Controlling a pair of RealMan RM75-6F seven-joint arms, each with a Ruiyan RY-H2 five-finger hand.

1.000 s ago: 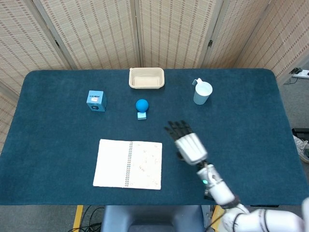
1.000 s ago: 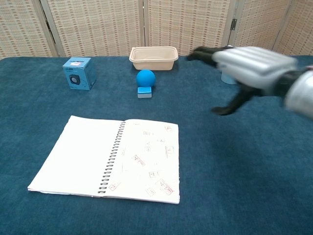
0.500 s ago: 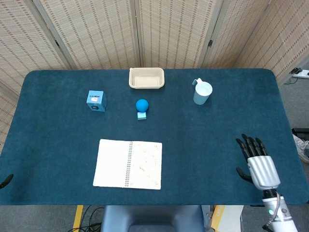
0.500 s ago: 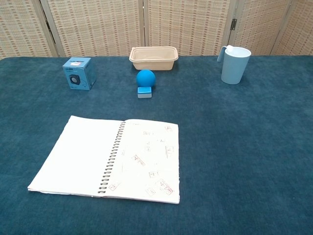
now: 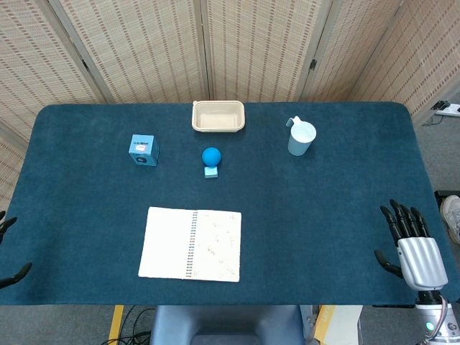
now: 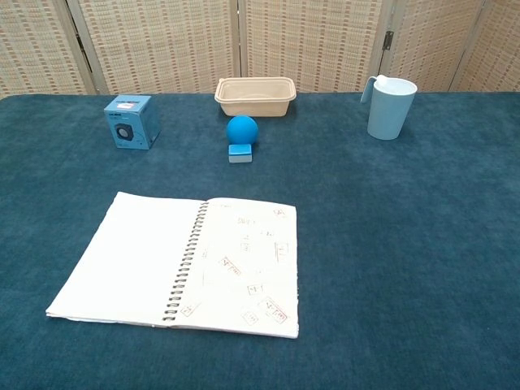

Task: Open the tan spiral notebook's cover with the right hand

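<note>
Right hand (image 5: 415, 251) had pulled back further to the table's (image 5: 345, 215) right edge, fingers spread, holding nothing. Notebook (image 5: 190, 244) lay open and flat well off to its left, spine running near-to-far; cover looked already opened. Left hand (image 5: 7, 248) barely in view at the left edge, state unclear. Beyond: tan tray (image 5: 218, 116) apparently empty, blue cup (image 5: 301, 137) contents not visible.

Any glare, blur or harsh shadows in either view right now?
Head view: even light, sharp, no glare; the right hand sits crisp at the lower right edge, the left hand barely enters frame. Chest view: soft, faint shadows under the notebook and cup, no motion blur.
</note>
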